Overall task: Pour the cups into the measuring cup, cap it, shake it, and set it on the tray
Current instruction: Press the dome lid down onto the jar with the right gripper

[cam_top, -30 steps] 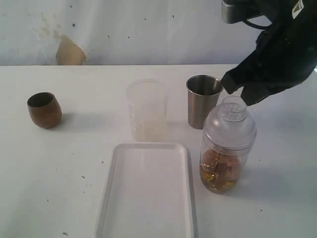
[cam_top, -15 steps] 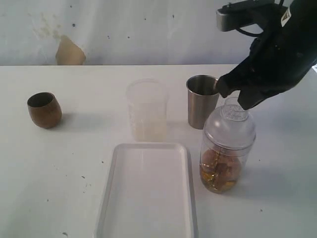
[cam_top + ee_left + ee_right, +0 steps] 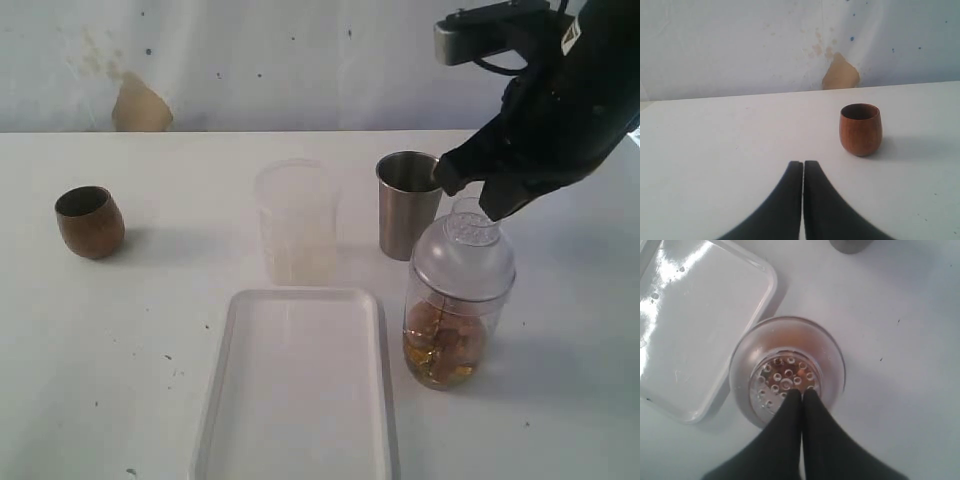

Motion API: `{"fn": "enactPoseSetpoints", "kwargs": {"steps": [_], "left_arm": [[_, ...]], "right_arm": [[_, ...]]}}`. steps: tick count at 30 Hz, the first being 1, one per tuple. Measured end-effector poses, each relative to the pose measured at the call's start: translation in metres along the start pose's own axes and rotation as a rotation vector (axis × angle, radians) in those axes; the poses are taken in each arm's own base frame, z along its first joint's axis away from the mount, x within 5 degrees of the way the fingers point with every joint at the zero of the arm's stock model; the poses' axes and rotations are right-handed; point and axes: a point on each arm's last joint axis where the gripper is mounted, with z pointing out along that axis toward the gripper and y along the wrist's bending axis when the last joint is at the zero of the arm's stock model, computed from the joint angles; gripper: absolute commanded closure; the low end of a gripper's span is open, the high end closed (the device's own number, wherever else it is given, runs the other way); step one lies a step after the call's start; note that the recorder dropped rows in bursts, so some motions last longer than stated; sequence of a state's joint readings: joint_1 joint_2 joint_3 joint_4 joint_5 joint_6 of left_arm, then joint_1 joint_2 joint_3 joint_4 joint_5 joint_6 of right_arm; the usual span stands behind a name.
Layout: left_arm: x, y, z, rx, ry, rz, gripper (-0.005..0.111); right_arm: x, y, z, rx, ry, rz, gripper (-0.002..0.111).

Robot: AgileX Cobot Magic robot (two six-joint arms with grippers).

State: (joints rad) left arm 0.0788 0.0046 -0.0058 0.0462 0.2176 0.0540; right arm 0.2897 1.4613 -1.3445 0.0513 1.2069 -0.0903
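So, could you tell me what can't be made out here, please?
- Whether the right gripper touches the lid of the measuring cup: arm hides the tips in the exterior view.
- Inside the steel tumbler: exterior view too shallow; right wrist view's edge cuts it off.
- Near end of the tray: cut by the exterior view's bottom edge.
- Inside the wooden cup: too dark, both views.

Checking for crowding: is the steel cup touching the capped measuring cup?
Apart. The right wrist view shows bare table between the steel cup and the measuring cup; in the exterior view they merely overlap.
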Motion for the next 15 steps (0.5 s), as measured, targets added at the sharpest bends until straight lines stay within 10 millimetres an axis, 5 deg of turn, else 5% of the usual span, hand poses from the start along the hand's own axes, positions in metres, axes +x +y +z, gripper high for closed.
{"fn": "enactPoseSetpoints", "kwargs": {"steps": [15], "left_arm": [[0.0,0.0,0.0,0.0,0.0,0.0,0.106]], "right_arm": [[0.0,0.001,-0.018,0.009,-0.115,-0.025,0.108]]}}
